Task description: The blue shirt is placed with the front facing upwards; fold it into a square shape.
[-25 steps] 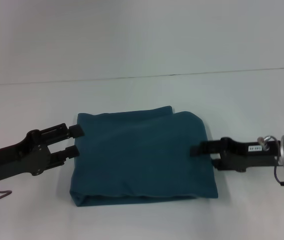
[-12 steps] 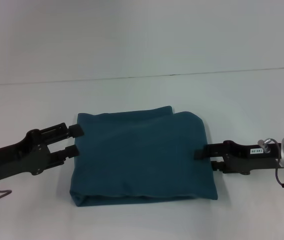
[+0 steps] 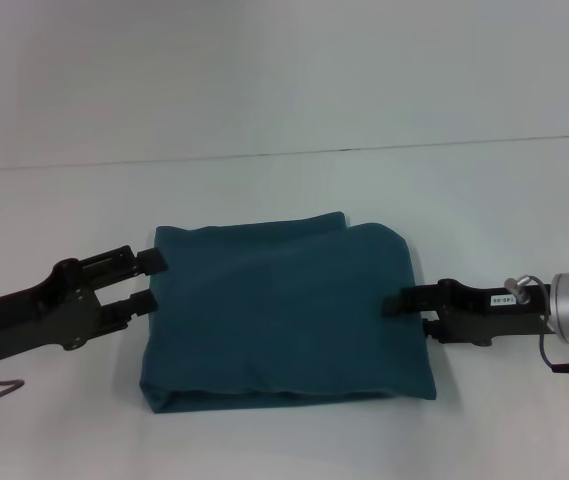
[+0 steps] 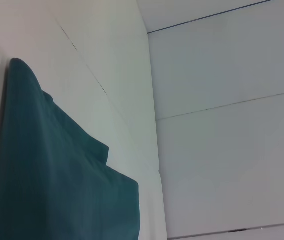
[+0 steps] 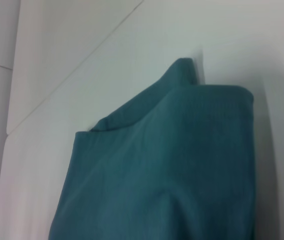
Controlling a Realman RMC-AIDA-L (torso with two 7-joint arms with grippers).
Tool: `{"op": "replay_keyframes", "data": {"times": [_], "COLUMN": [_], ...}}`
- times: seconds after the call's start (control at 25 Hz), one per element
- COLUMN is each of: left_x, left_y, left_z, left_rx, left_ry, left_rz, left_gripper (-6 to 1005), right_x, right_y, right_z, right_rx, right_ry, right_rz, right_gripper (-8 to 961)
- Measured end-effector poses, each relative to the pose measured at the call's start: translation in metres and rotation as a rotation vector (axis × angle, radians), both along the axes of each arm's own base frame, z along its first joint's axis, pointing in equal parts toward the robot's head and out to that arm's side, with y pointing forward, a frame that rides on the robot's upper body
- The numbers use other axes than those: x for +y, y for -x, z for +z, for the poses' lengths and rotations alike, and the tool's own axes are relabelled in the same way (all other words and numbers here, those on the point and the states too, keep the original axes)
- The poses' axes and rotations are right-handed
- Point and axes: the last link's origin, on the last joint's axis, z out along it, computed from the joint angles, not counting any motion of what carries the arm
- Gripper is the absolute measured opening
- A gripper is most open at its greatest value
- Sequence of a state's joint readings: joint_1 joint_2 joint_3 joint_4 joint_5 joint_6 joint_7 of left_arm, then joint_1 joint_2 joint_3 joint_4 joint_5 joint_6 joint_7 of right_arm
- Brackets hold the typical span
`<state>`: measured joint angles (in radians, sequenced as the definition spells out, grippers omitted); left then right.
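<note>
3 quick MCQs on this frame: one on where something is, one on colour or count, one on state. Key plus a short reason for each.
1. Where is the left hand?
A. at the shirt's left edge
B. on top of the shirt's middle
C. beyond the shirt's far edge

2. What colour is the shirt?
A. red
B. dark teal-blue
C. yellow

3. What state is the shirt in?
A. spread flat with sleeves out
B. hanging in the air
C. folded into a compact block

Key: 1 A, the left hand sits at the left edge of the blue shirt, its fingers spread; the right hand is at the opposite edge. 2 B, teal-blue in every view. 3 C, layered edges show, lying on the table.
</note>
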<state>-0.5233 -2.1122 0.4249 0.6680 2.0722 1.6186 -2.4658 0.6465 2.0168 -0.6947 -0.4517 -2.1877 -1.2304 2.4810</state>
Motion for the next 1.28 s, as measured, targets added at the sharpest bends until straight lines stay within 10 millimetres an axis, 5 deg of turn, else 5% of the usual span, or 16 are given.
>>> {"op": "replay_keyframes", "data": {"times": [0.4,0.8,1.0,1.28], "left_x": [0.002,0.002,0.002,0.003], "left_y": [-0.001,-0.002,-0.002,0.000], "left_z": [-0.002,-0.002,-0.002,0.001], "left_rx": [-0.003,-0.002,-0.002,-0.006], "left_ry": [0.003,0.003,0.002,-0.012], "left_rz": [-0.004,-0.006,-0.006,0.004], "left_gripper": [729,729,730,730], "right_x": [0.002,0.003,0.003,0.007], "right_y": [0.007,0.006,0.006,0.011], "right_z": [-0.004,0.000,0.000,0.006], "right_rx": [0.028,0.034,0.036,0.057], "right_ry": [0.000,-0.005,-0.005,-0.020], "right_rz": [0.010,-0.009,-0.010,0.002], "right_gripper": [610,178,36,39]}}
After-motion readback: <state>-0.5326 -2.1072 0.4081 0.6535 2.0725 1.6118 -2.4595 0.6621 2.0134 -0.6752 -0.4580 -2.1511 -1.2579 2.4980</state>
